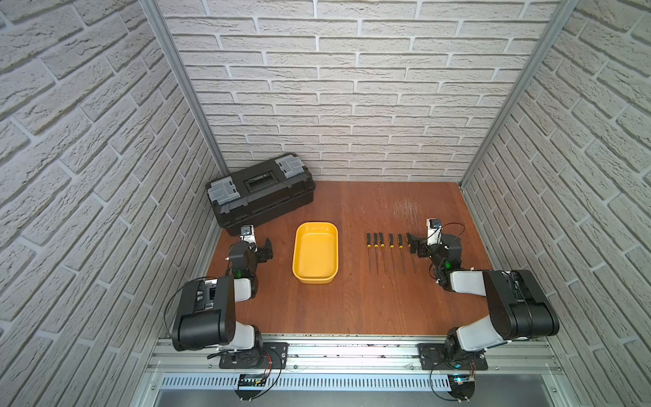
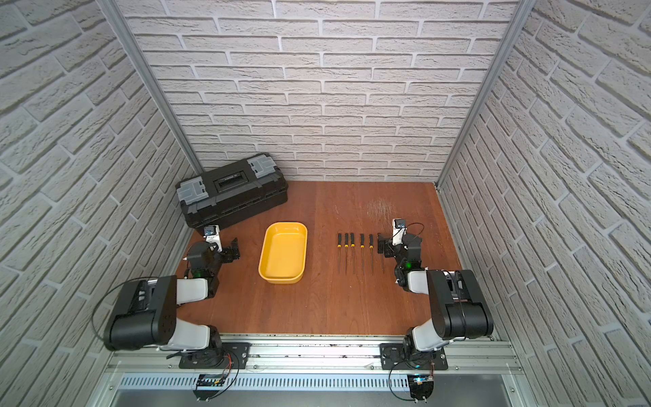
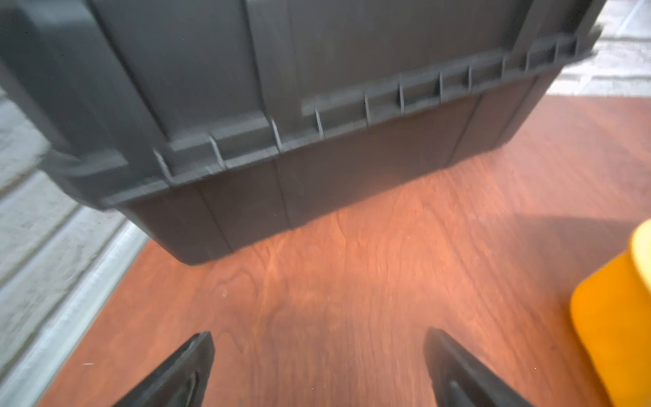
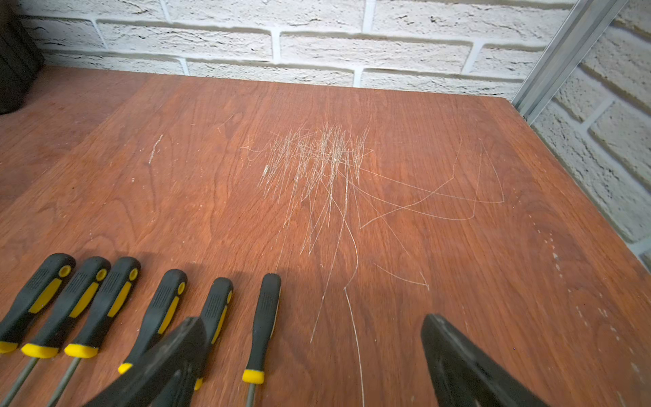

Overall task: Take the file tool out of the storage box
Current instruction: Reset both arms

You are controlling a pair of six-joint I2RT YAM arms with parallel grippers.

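While looking down from above, found both arms folded low over the wooden table (image 1: 352, 303), bases on the near rail (image 1: 352, 352), elbows bent outward. Saw the left arm (image 1: 211, 303) tucked along the left wall (image 1: 88, 176), forearm running toward the far side, with the left gripper (image 1: 267, 249) aimed at the near wall of the black toolbox (image 1: 260, 192) and short of touching it. Read its fingers (image 3: 183, 370) in the left wrist view as spread wide, only bare wood between them. Placed the storage box (image 1: 315, 253) at the middle of the table, near that gripper on its right, long sides running near to far. Counted six files (image 1: 391, 241) outside it, laid in a row to its right, black-and-yellow handles far, tips near. Saw the right arm (image 1: 510, 299) doubled back from the near right corner, forearm leading left and far, the right gripper (image 1: 412, 244) at the handle of the rightmost file. Read its fingers (image 4: 458, 363) in the right wrist view as wide apart, gripping nothing, that last handle showing between them. Found that gripper raised clear of the wood, but could not tell its height above it. Noted scratches (image 4: 317, 158) farther off.
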